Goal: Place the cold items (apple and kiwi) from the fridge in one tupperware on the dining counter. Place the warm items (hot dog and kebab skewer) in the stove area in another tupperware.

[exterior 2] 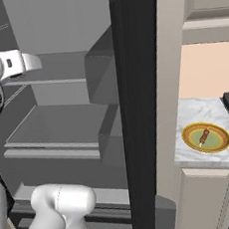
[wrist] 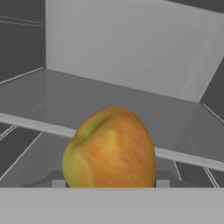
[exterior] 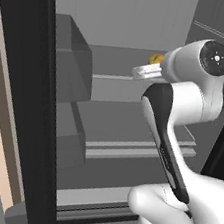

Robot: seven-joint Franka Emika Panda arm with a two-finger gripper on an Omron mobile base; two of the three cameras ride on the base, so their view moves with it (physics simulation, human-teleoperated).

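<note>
Closest to the hand camera sits the apple (wrist: 109, 148), yellow-green blushing to orange, so near the lens that it covers the spot where the fingertips would rise; small grey tabs flank it at either side, and it seems to hang in front of the shelf edge, not on it. That suggests the end effector (exterior: 144, 71) is pinching the apple, though the fingers themselves are hidden, so I cannot tell for certain whether they press on it or merely stand around it. From the left base camera the white arm (exterior: 183, 101) reaches up and into the open fridge, its wrist level with the upper shelf (exterior: 114, 77), and a sliver of the orange fruit peeks out just past the hand. The arm is held high and stretched forward, probably because the apple was stored on that upper shelf and has to be carried out over the lip. Below lies the wider middle shelf (exterior 2: 52, 125), and behind everything is the pale back wall of the fridge (wrist: 131, 48). Off to the right, beyond the dark fridge door (exterior 2: 141, 108), a marble worktop (exterior 2: 196, 115) carries a yellow plate (exterior 2: 220, 143) with the kebab skewer (exterior 2: 204, 137) lying on it, waiting by the stove for its own container. No brand, label or writing can be read anywhere.
</note>
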